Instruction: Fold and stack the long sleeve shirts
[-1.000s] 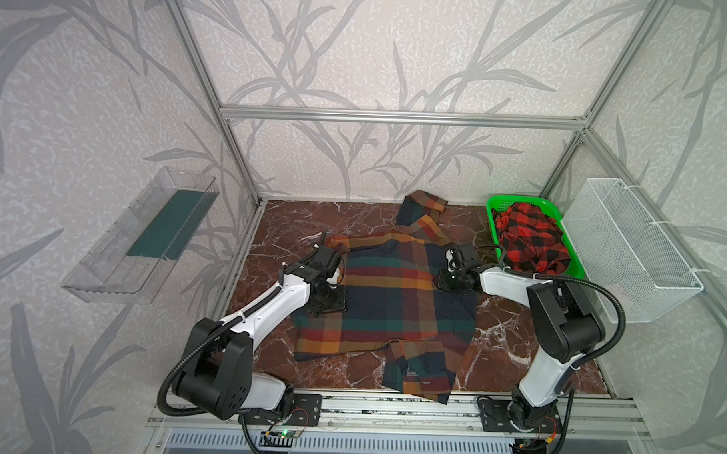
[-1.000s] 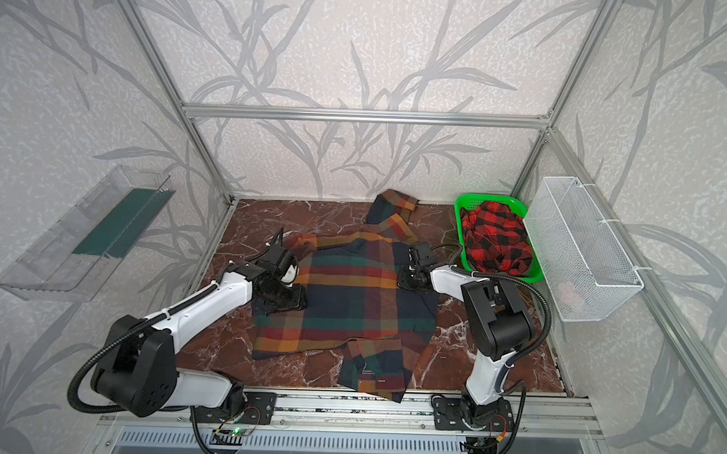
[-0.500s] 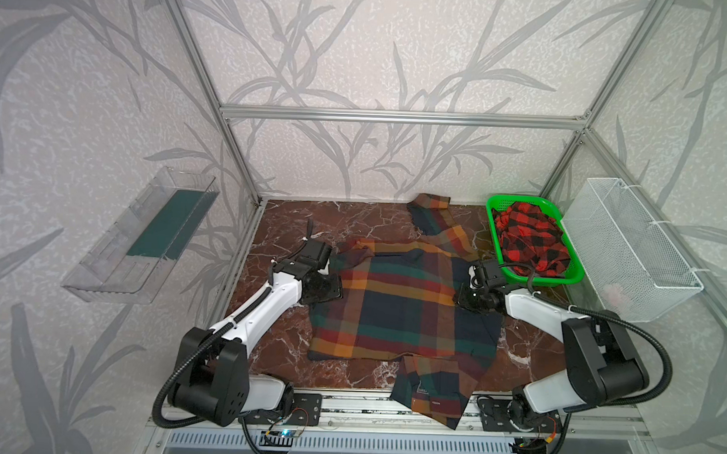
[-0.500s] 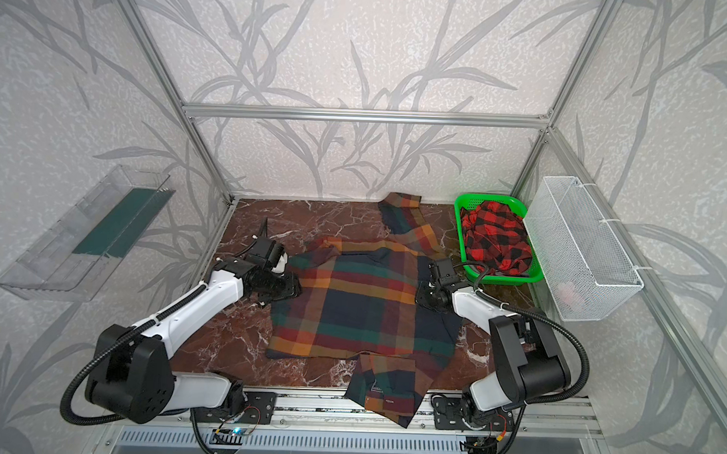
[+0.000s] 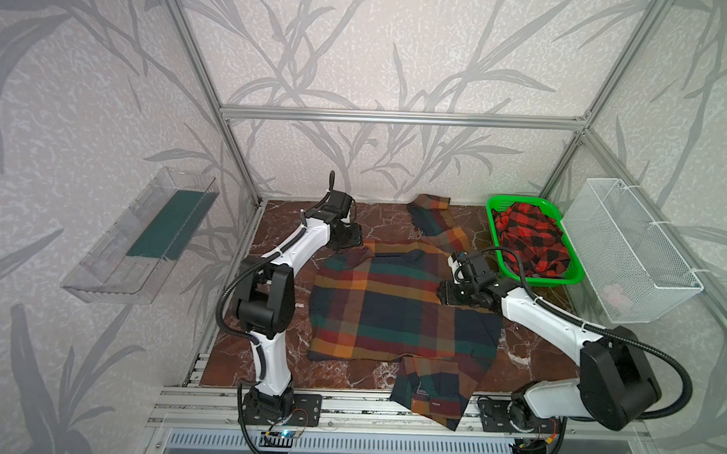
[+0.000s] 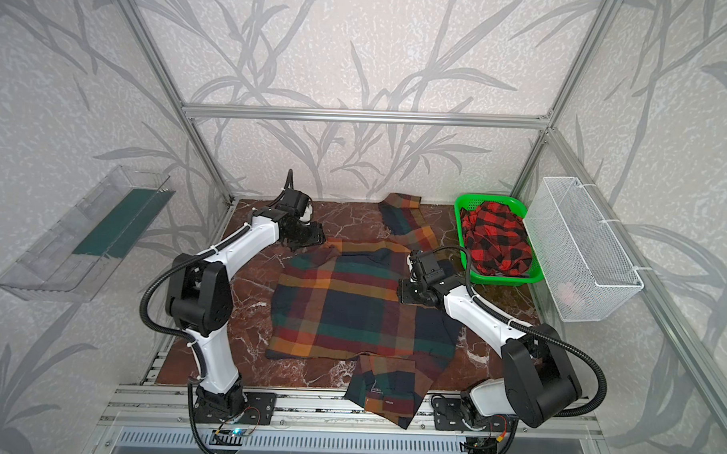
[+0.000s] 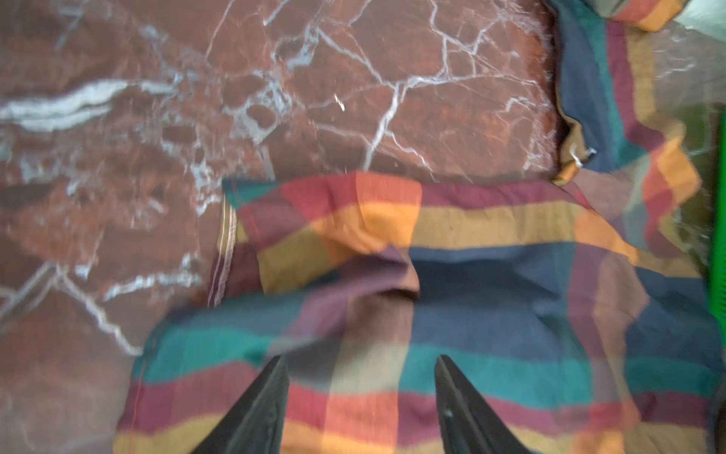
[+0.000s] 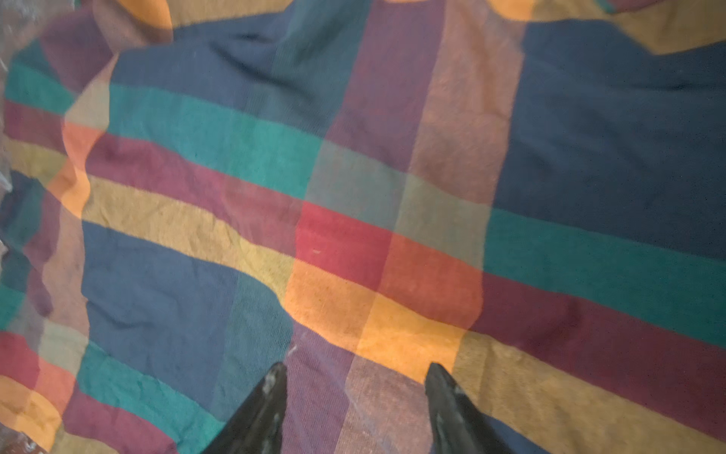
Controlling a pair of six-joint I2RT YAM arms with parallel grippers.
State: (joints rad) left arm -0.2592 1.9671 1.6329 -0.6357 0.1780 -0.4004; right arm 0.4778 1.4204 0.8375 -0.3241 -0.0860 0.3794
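One of the long sleeve shirts, in navy, orange, green and red blocks [image 5: 392, 312] [image 6: 350, 310], lies spread on the marble table. One sleeve [image 5: 432, 222] reaches toward the back wall. The other sleeve [image 5: 431, 392] hangs over the front edge. The red-and-black check shirt [image 5: 527, 242] [image 6: 498, 237] is bunched in the green basket [image 5: 559, 280]. My left gripper [image 5: 349, 240] [image 7: 359, 359] hovers open at the spread shirt's back left corner. My right gripper [image 5: 444, 293] [image 8: 353, 367] stands open over its right side. Neither holds any cloth.
A white wire basket [image 5: 631, 254] hangs on the right wall, just beyond the green basket. A clear plastic tray [image 5: 145, 237] is fixed to the left wall. Aluminium frame posts stand at the back corners and a rail [image 5: 347, 402] runs along the front edge.
The right gripper's jaws have widened and its arm has swung out to the right. The left gripper has drawn back toward the rear wall. The front sleeve hangs further over the table's edge.
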